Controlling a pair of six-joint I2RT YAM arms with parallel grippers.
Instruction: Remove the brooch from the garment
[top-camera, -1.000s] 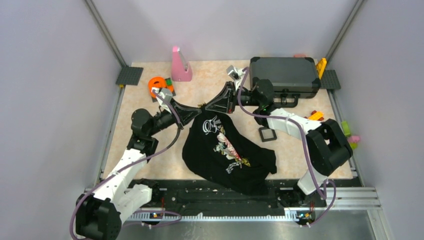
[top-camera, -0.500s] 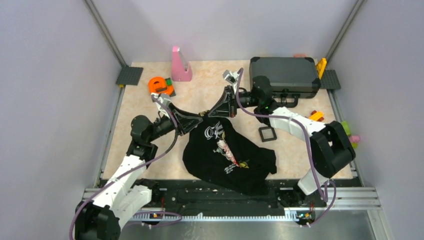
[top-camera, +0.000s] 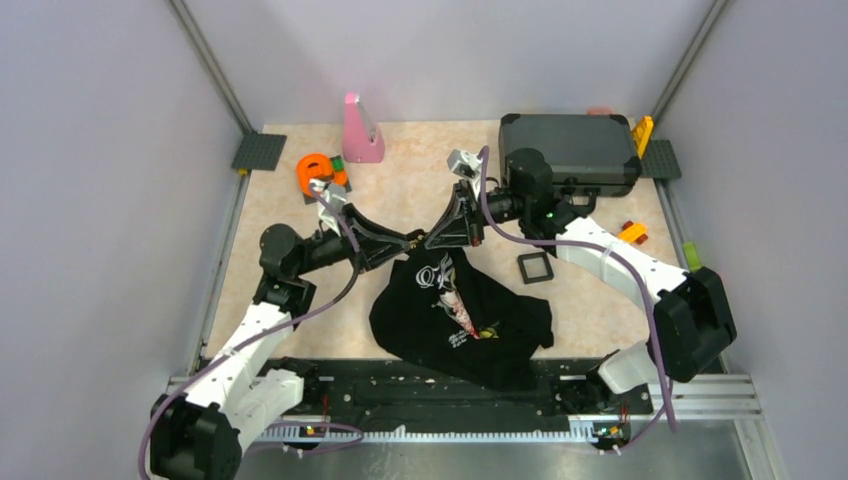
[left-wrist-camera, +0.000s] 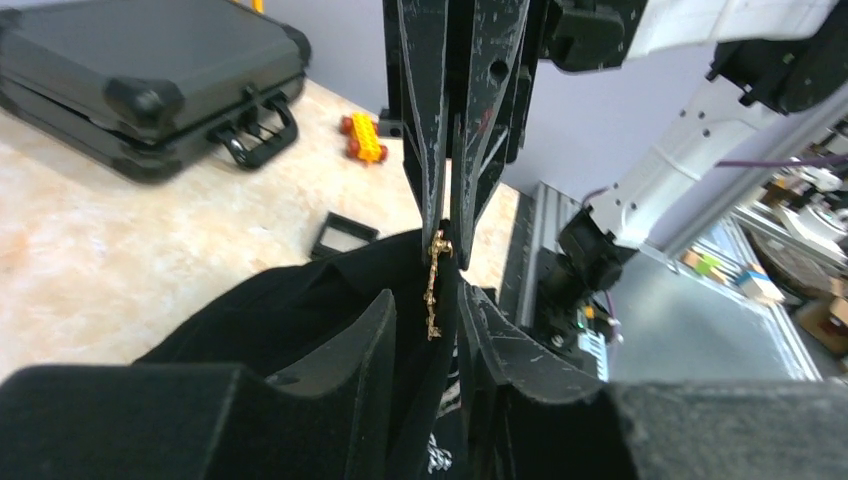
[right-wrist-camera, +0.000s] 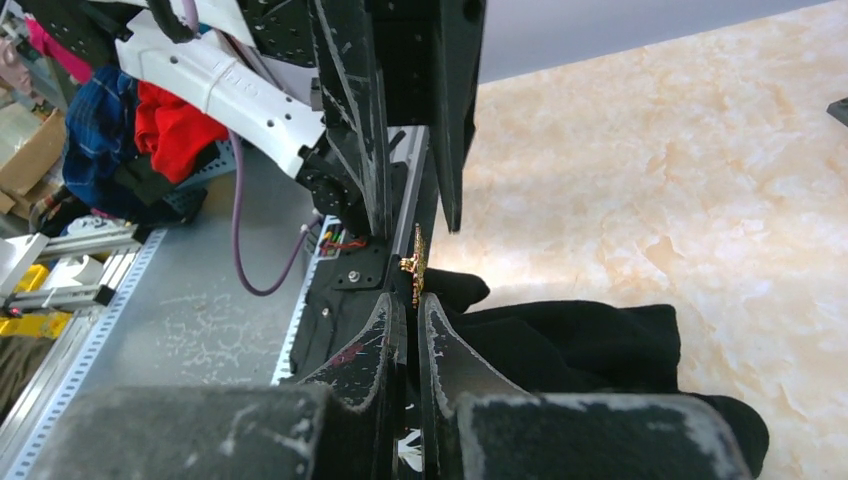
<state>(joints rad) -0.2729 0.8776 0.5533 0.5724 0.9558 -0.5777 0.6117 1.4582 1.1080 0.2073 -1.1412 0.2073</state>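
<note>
The black T-shirt (top-camera: 470, 315) with white lettering lies bunched at the near middle, its collar end raised to both grippers. My left gripper (top-camera: 405, 242) is part open around a fold of the shirt's cloth (left-wrist-camera: 300, 310); in the left wrist view (left-wrist-camera: 427, 290) black cloth fills its jaws. The tiny gold brooch (left-wrist-camera: 434, 285) hangs on that fold just past the left fingertips. My right gripper (top-camera: 429, 239) comes from the opposite side (left-wrist-camera: 445, 225) and is shut on the brooch's top. In the right wrist view the brooch (right-wrist-camera: 412, 264) sits at the tip of my right gripper (right-wrist-camera: 410, 297).
A dark grey hard case (top-camera: 570, 150) stands at the back right. A small black square frame (top-camera: 534, 267) lies right of the shirt. A pink wedge (top-camera: 360, 130) and an orange piece (top-camera: 318, 172) are at the back left. Small toys (top-camera: 632, 232) lie by the right edge.
Both grippers have moved together toward the near side, tips still meeting. The shirt's collar end has come with them and the shirt has bunched shorter.
</note>
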